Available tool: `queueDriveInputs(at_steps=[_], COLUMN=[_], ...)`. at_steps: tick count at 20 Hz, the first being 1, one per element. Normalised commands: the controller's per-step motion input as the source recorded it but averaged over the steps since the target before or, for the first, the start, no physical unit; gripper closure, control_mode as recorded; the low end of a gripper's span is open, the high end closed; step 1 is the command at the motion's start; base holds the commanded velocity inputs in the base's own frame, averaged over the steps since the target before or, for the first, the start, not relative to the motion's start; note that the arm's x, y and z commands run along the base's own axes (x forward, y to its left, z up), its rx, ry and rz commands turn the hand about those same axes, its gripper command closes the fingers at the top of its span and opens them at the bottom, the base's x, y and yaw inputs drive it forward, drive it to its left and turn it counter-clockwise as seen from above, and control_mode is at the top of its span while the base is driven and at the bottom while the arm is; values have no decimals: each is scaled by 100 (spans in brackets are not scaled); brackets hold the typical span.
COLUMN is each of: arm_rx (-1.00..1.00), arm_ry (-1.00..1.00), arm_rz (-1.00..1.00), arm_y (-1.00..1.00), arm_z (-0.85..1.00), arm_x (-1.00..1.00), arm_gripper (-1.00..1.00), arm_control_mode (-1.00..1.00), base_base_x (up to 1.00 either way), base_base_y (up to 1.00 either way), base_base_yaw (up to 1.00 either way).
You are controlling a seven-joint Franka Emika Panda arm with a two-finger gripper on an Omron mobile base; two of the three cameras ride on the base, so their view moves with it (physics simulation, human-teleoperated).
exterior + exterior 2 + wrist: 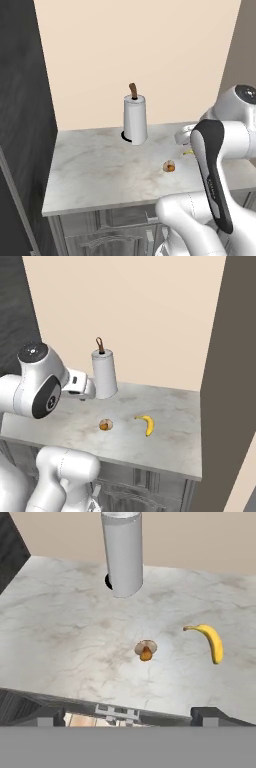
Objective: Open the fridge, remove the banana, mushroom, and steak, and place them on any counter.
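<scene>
Gripper (127, 714) jaws apart, yellow banana (212, 641) w/ dark tips, tan mushroom (145, 649)

— What colours lie on the counter (60, 642)?
— Pale grey marbled stone; yellow banana (212, 641) with dark tips, tan-brown mushroom (145, 649).
— And the paper towel roll (123, 552)?
— White, brown spindle; beige wall (140, 55).

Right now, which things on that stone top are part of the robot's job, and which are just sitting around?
Part of the job:
- curved yellow banana
- small round tan-brown mushroom
- light grey marbled stone counter they lie on
- tall dark grey fridge

Just sitting around:
- white paper towel roll on a brown-topped holder
</scene>
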Motion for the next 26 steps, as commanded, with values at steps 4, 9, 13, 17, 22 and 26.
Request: queueDriveInputs(at_steps=[4, 9, 13, 17, 22, 26], arm_rx=[0, 0, 0, 0, 0, 0], arm_ry=[2, 0, 0, 0, 0, 0], arm_rz=[0, 0, 0, 0, 0, 0], arm_y=[0, 0, 0, 0, 0, 0], arm_z=[1, 0, 0, 0, 0, 0], arm_x=[-11, 0, 0, 0, 0, 0], arm_gripper=[-100, -100, -100, -100, -100, -100], arm_control_mode=[-100, 100, 100, 100, 100, 100], base_base_x=[0, -7, -85, -100, -98, -100], base_base_y=[0, 0, 0, 1, 4, 12], base_base_yaw=[0, 0, 0, 0, 0, 0])
